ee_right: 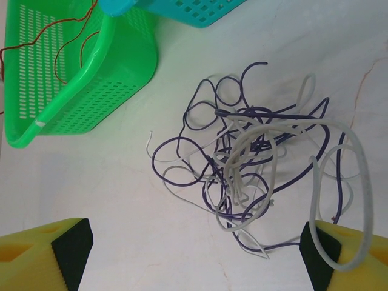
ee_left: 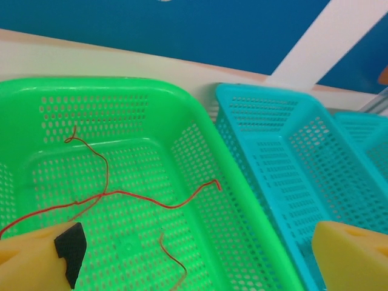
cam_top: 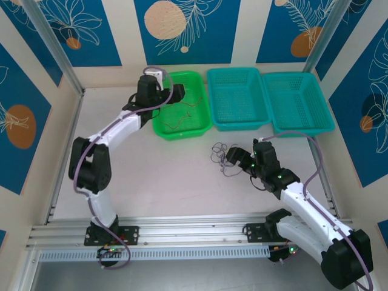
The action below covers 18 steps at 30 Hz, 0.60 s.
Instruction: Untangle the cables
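Note:
A tangle of dark purple and whitish cables lies on the white table, seen in the top view just left of my right gripper. The right gripper is open just short of the tangle, and one whitish loop drapes over its right fingertip. Thin red-orange cables lie loose in the green basket. My left gripper hovers open above that basket, holding nothing, and shows from above at the basket's back left.
Two teal baskets stand in a row right of the green one, at the back of the table. Metal frame posts rise at the back corners. A rail runs along the near edge.

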{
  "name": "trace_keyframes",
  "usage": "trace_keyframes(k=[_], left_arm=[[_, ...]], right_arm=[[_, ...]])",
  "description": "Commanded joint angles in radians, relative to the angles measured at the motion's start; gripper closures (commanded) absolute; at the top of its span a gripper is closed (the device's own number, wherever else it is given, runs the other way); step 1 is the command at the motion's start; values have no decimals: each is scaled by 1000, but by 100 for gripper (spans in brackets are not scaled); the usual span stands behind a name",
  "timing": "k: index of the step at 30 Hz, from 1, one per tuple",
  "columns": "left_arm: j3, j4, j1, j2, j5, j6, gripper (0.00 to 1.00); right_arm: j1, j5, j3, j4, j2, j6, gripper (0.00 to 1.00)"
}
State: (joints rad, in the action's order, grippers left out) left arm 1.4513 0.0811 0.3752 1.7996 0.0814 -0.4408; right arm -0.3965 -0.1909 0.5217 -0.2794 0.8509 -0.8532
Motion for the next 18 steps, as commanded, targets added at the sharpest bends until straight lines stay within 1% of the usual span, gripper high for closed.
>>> trace_keyframes(k=[1,4,6,8,10,11,12,13,14,15,17,18], left_arm=[[-103,118,2,-161,71,-54,4],[-252,183,57,-302,92,-53,5],[-341,199,119,-386,79,-23,5],[-419,203,204,-455,47,25,5],[-482,209,281,-497,23,63,5],[-515,221,315,-509,10,72,5],[-549,241,344,-519,6,77,5],[-586,270,374,-524,9,84,5],[-620,295,402,-524,12,93,5],[-645,312,422,-519,16,102,5],[-674,296,449,-501,30,120,5],[-678,274,452,-492,29,115,5]], right_arm=[[23,-21,29,-47,17,-30,10],[57,-48,42,-103,44,-38,10],[86,-40,50,-114,72,-29,10],[114,1,64,-105,122,-15,11],[126,35,85,-92,178,2,15],[125,43,97,-84,211,12,19],[125,51,106,-73,238,25,25],[125,62,115,-58,267,37,35],[127,69,126,-48,296,47,50],[126,78,132,-39,321,57,59],[123,104,139,-7,357,84,81],[120,118,139,8,369,96,89]])
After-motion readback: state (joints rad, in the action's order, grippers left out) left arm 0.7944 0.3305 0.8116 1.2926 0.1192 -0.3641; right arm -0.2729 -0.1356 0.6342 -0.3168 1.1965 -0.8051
